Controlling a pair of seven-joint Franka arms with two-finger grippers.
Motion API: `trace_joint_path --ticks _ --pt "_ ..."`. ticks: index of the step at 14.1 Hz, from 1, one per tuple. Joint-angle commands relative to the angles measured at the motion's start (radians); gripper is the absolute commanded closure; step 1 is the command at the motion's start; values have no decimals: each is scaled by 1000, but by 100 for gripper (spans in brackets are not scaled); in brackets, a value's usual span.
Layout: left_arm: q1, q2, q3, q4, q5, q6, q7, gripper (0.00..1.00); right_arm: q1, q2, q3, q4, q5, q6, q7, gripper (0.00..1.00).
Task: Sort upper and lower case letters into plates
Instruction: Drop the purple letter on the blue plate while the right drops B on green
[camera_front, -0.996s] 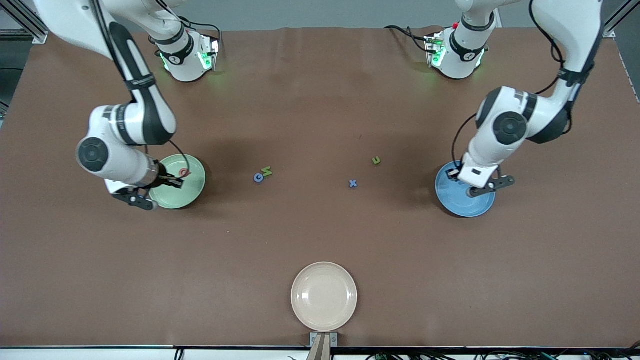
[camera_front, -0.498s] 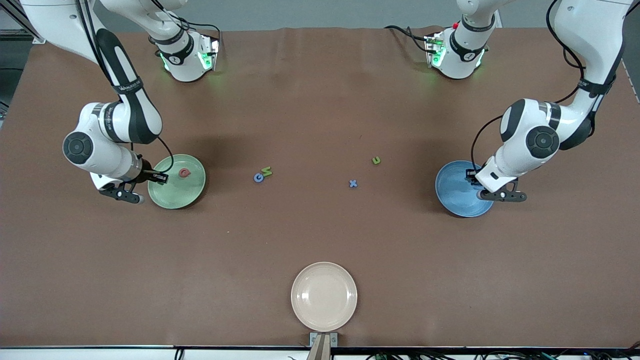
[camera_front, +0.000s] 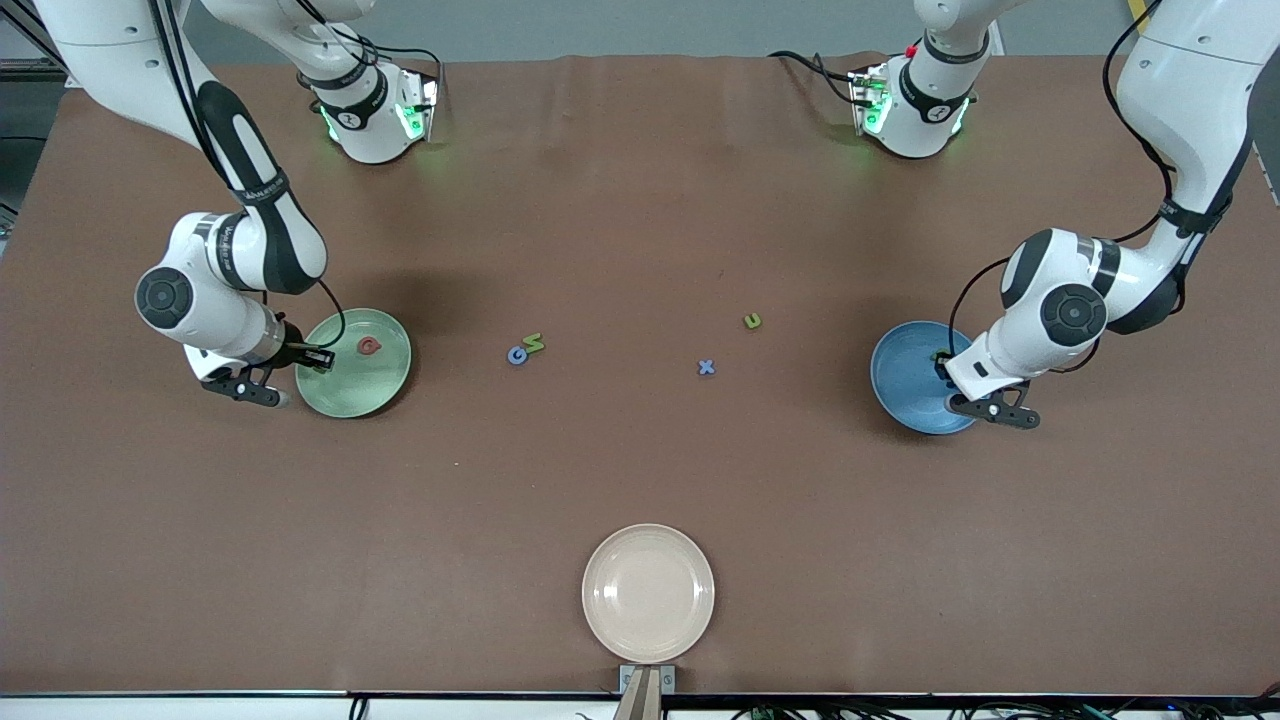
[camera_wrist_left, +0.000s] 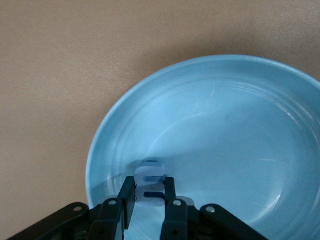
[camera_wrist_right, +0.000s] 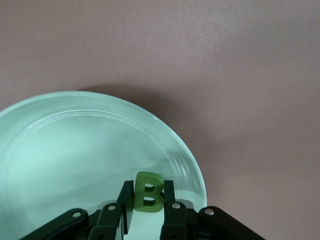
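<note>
Lately slid outward off both plates' centres: at nine o'clock, hovers with the right pincer (camera_wrist_right: 148, 200) over the pale green plate (camera_front: 380, 385) rim, clamped on the green B (camera_wrist_right: 148, 192), pink Q (camera_front: 369, 346) already inside; at three o'clock, hovers with the left pincer (camera_wrist_left: 149, 192) over the blue plate (camera_front: 900, 385) rim, clamped on the blue m (camera_wrist_left: 148, 182). Suggests no release yet, likely releasing next. Leaves G (camera_front: 516, 355), N (camera_front: 534, 343), x (camera_front: 706, 367) and a small green letter (camera_front: 752, 321) mid-worktop.
</note>
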Motion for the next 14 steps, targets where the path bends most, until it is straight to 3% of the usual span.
trace_joint_path --ticks 1,2,3,4,5,7,8,11,14 --pt "8 10 -10 12 20 10 4 91 -25 -12 21 -11 -16 2 -4 87" --pt "8 10 -10 12 20 10 1 89 -24 -12 21 -11 -16 -6 -4 49" --pt "10 5 -10 12 20 10 -8 80 -22 -13 23 -8 -14 -15 0 0" --pt "10 -5 -12 12 22 10 -8 47 -19 -15 23 -1 -14 -36 7 0" --pt "11 -31 -15 11 22 10 -4 25 -16 -21 26 13 -5 -78 11 0" --pt "10 -80 -48 11 8 -23 -5 6 17 -33 29 65 -3 -170 81 0" --pt "11 -105 -86 11 -7 -57 -21 1 45 -38 29 76 -2 -182 132 0" --pt "11 -172 -212 11 -90 -202 -248 0 178 -48 29 87 44 -176 345 0" --pt "-7 -154 -344 28 -102 -220 -663 0 327 -38 27 90 96 -94 561 0"
